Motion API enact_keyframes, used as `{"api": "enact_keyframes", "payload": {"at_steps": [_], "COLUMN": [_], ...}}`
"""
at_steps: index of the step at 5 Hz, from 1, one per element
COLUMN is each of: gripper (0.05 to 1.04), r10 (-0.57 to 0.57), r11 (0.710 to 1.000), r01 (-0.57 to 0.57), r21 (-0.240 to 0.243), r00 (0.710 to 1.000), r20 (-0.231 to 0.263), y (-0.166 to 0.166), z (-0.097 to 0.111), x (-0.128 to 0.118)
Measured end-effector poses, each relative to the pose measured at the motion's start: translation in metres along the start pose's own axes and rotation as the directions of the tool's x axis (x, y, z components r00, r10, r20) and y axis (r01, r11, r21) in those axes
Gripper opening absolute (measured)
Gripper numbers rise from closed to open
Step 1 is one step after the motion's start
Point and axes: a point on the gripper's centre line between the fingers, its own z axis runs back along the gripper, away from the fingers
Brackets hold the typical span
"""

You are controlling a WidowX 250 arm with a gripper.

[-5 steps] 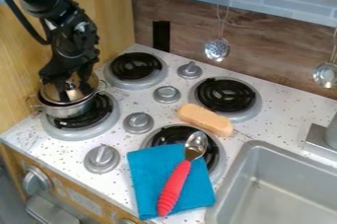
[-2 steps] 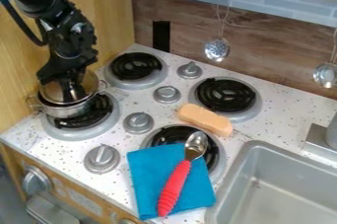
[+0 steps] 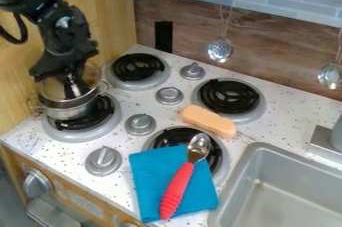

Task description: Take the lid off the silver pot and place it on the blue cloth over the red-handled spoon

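My gripper (image 3: 72, 89) points down over the silver pot at the left, its fingers closed together at the middle of the clear, metal-rimmed lid (image 3: 52, 90). The lid sits at the mouth of the pot (image 3: 69, 111), tilted a little; the gripper partly covers it. That pot, with thin side handles, stands on the front left burner (image 3: 83, 134). To the right, a blue cloth (image 3: 150, 181) lies partly across the front right burner, and a spoon with a red handle (image 3: 177, 191) rests on it. A tan, oblong block (image 3: 208, 121) lies between the two right burners.
Stove knobs (image 3: 140, 124) stand between the burners. A wooden wall (image 3: 110, 16) rises close behind the pot at the left. The grey sink (image 3: 267, 151) is at the lower right, and ladles (image 3: 220, 50) hang at the back.
The gripper's fingers have come together over the lid. The wrist has shifted slightly left, and the lid appears slightly raised and tilted. The pot has stayed on its burner.
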Motion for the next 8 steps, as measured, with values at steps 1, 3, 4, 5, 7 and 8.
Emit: {"api": "enact_keyframes", "payload": {"at_steps": [1,3,4,5,7,8], "gripper": [0.306,0.306,0.306,0.306,0.306,0.306], "r10": [-0.047,-0.211,-0.308,-0.360,-0.497,-0.568], "r11": [0.998,0.972,0.938,0.917,0.849,0.800], "r01": [0.047,0.207,0.300,0.348,0.473,0.540], "r21": [-0.048,-0.112,-0.173,-0.193,-0.236,-0.260], "r00": [0.999,0.977,0.951,0.932,0.866,0.822], "r20": [-0.004,-0.018,-0.017,-0.031,-0.054,-0.039], "y": [-0.008,-0.021,-0.027,-0.030,-0.040,-0.042], "z": [0.014,0.035,0.052,0.055,0.057,0.062], "x": [-0.013,-0.058,-0.088,-0.101,-0.125,-0.140]}}
